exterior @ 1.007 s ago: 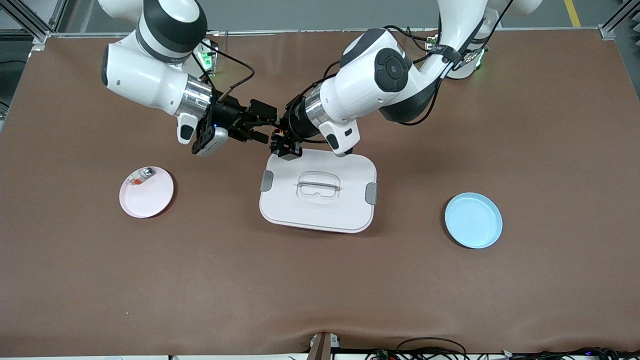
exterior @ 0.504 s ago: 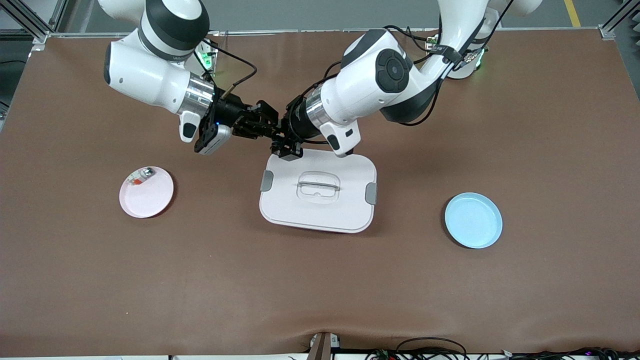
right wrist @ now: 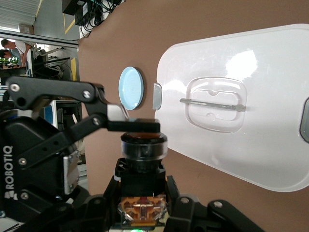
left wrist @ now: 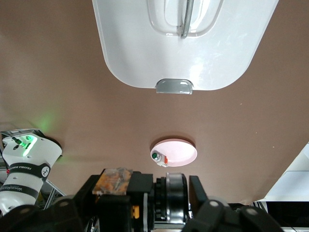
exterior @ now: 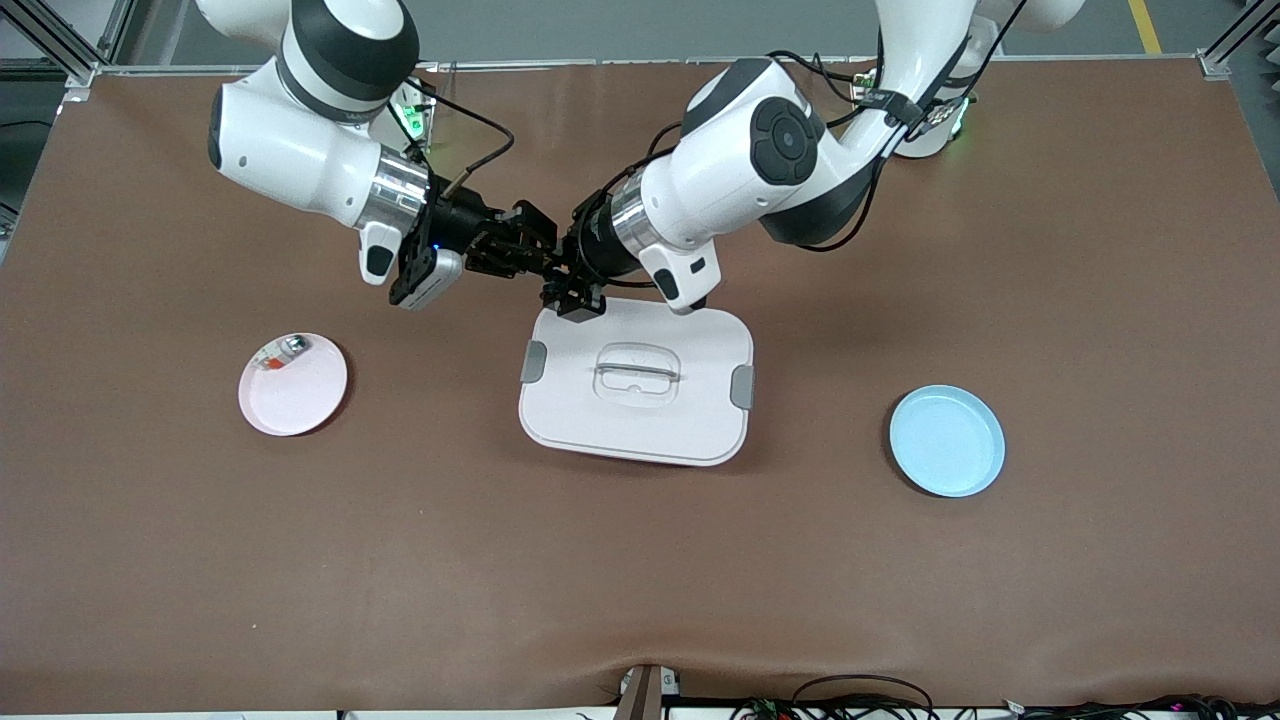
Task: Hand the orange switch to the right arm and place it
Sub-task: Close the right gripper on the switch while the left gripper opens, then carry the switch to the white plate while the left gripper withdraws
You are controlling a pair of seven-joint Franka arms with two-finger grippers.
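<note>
- Seen from the front camera, a blue plate [exterior: 947, 441] lies lowest in the frame, toward the left arm's end of the table [exterior: 640, 580].
- White box [exterior: 690, 425], lid on, mid-frame; pink plate [exterior: 300, 400] toward the right arm's end, carrying a small silver, red and white item [exterior: 280, 352].
- Upper centre: the right gripper [exterior: 525, 255] and left gripper [exterior: 562, 285] meet tip to tip over the table, just above the box's upper edge.
- Switch [right wrist: 143, 145]: in the air between them, with the right gripper's fingers clamped on its black body.
- Left gripper: at the switch's round button end; gripping or released cannot be told.
</note>
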